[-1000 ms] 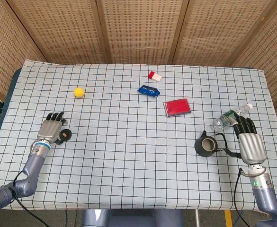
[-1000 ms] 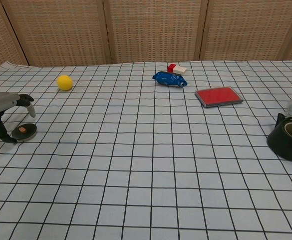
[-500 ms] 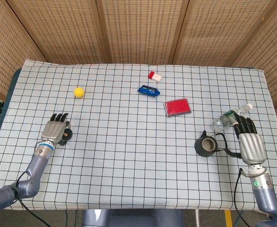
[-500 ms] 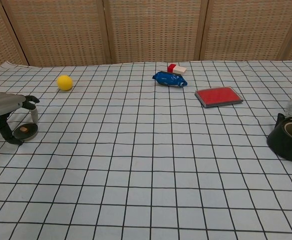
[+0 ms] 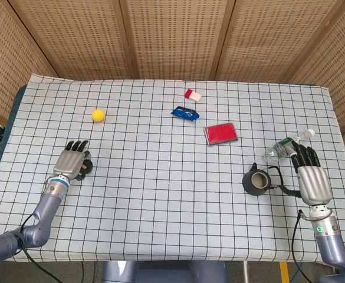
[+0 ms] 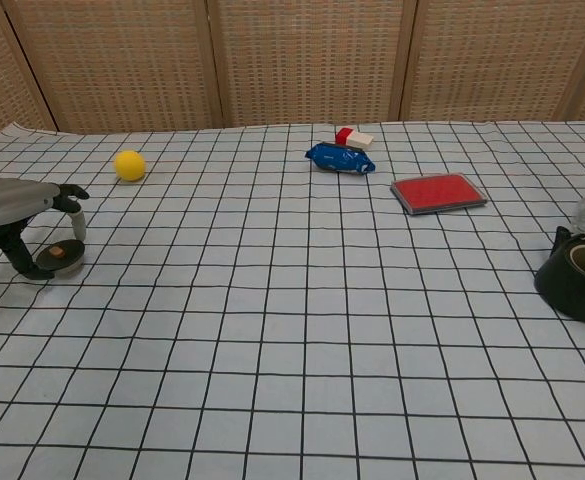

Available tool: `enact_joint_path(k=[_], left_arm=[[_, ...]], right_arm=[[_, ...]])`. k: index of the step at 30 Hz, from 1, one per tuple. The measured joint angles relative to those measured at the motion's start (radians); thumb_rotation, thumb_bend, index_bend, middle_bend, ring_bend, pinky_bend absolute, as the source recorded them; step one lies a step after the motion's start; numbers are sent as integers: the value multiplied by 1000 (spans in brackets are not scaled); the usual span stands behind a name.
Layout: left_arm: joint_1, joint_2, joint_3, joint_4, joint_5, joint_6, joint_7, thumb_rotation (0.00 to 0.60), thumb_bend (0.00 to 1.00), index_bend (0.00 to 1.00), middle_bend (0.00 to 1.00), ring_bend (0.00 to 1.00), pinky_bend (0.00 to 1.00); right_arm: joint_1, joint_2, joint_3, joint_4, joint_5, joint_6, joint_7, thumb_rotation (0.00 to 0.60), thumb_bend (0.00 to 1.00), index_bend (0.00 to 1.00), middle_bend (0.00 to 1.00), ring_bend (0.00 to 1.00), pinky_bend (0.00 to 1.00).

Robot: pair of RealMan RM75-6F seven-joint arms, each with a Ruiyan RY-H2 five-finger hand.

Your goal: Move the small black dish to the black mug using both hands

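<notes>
Dish (image 6: 57,258), small and black with a brown bit in it, sits low at the left edge of the checked worktop (image 5: 160,177), under the left hand (image 5: 72,163). In the chest view that hand arches over the dish with one finger down on either side of it, the dish's near edge looking tipped up a little; whether the fingers actually pinch the rim cannot be told. From the head camera the same hand hides part of the dish (image 5: 85,167). The mug (image 5: 256,182), black with its handle toward the right, stands well apart on the far right side, and the chest view catches it at the frame edge (image 6: 578,274). The right hand (image 5: 310,174) is held level above the worktop just beside the mug with its fingers straight and slightly apart, holding nothing, its fingertips by a clear bottle (image 5: 285,147). Farther back lie a yellow ball (image 5: 98,115), a blue packet (image 5: 185,112), a red pad (image 5: 220,133) and a red-and-white block (image 5: 192,94).
</notes>
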Motion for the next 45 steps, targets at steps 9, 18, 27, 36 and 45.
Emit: enact_joint_path(k=[9,18,27,36,45], left_arm=[[-71,7,-42,-74,-1,16,58,600,323,434,0,0,0],[-243,-115,-114,-43,-62,-43,137,600,320,428,0,0,0],[-438,-314,-166,155,-177,-108,234,600,316,411,0,0,0],[-601,-491,-213,402,-245,-155,261,600,295,349,0,0,0],[-620,-512,-209,423,-252,-146,271,600,110,60,0,0,0]], right_arm=[[2,1,4,7,6,-5,9,600,113,111,0,0,0],[2,14,17,16,24,-14,51,600,114,111,0,0,0],[3,22,25,34,35,-26,96,600,113,111,0,0,0],[-9,44,41,41,43,-10,156,600,114,111,0,0,0],[-16,51,42,41,40,1,166,600,113,111,0,0,0]])
